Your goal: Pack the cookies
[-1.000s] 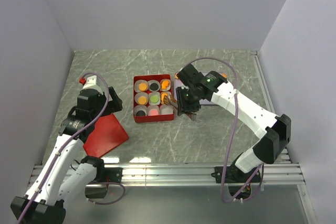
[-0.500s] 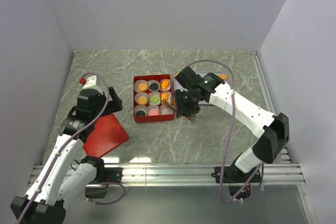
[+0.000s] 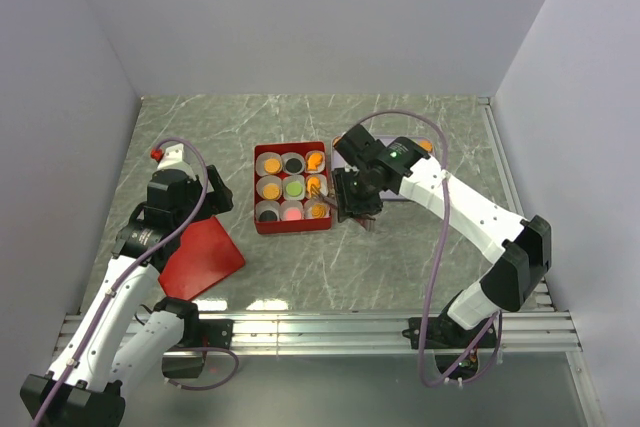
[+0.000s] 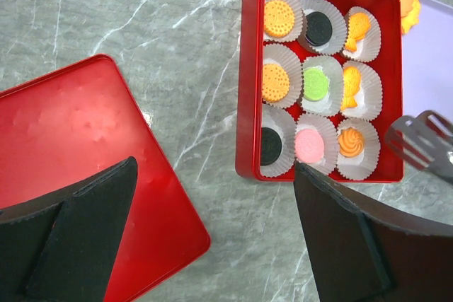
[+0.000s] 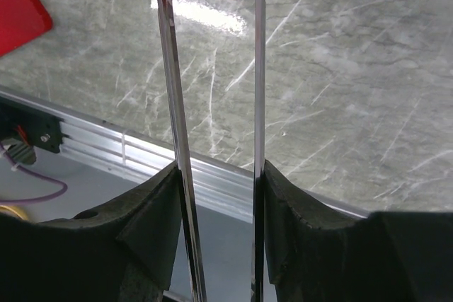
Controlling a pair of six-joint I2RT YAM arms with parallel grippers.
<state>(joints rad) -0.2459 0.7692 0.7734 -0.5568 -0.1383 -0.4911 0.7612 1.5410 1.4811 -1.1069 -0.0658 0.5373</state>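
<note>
A red box (image 3: 255, 187) holds white paper cups, each with one cookie: orange, black, green and pink discs and orange shapes. In the left wrist view they show plainly, such as the green cookie (image 4: 316, 83), the pink one (image 4: 309, 146) and an orange swirl (image 4: 350, 142) in the near-right cup. My right gripper (image 3: 357, 197) is shut on metal tongs (image 5: 170, 68). Their arms stand apart, and their empty tips (image 4: 425, 139) hover over the right side of the box. My left gripper (image 3: 205, 197) is open and empty (image 4: 212, 167), above the table between lid and box.
The red lid (image 3: 200, 257) lies flat left of the box, also in the left wrist view (image 4: 78, 146). A lavender tray (image 4: 432, 54) sits right of the box with an orange cookie (image 4: 408, 10) at its far corner. An aluminium rail (image 5: 141, 150) runs along the near table edge.
An orange cookie now lies in the near-right cup, which looked white a second ago. My right gripper and the tongs have shifted slightly. The left arm has not moved.
</note>
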